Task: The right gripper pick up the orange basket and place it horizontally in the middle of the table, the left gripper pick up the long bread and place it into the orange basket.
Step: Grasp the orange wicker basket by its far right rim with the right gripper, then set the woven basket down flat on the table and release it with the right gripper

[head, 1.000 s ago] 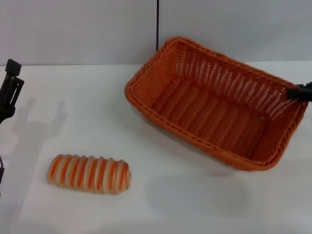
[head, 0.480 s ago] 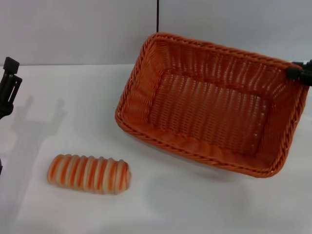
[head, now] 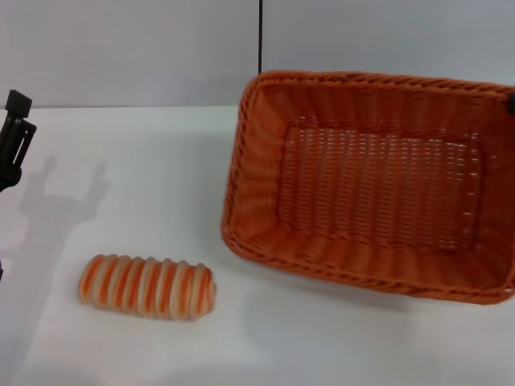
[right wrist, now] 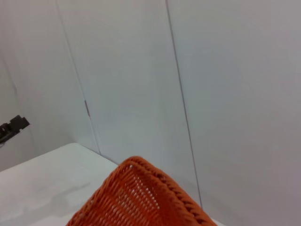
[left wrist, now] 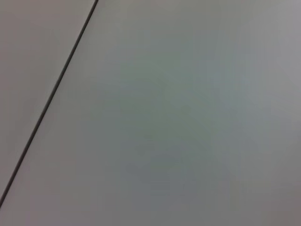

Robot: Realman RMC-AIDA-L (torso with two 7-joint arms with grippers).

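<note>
The orange basket (head: 378, 185) hangs tilted above the right half of the table (head: 161, 177), its open side facing the head camera. Only a black sliver of my right gripper (head: 512, 102) shows at the basket's far right rim, at the picture's edge, and it holds that rim. The right wrist view catches one corner of the basket (right wrist: 141, 197). The long bread (head: 146, 287), striped orange and cream, lies on the table at the front left, well apart from the basket. My left gripper (head: 16, 137) hangs at the far left edge, above the table and away from the bread.
A white wall with a dark vertical seam (head: 260, 36) stands behind the table. The left wrist view shows only that wall and a seam (left wrist: 47, 103). The left gripper (right wrist: 11, 126) appears small and far off in the right wrist view.
The basket has swung round and tipped up, its long side now running across the view, and it has shifted right. The right gripper has slid almost out of view. Bread and left gripper are unmoved.
</note>
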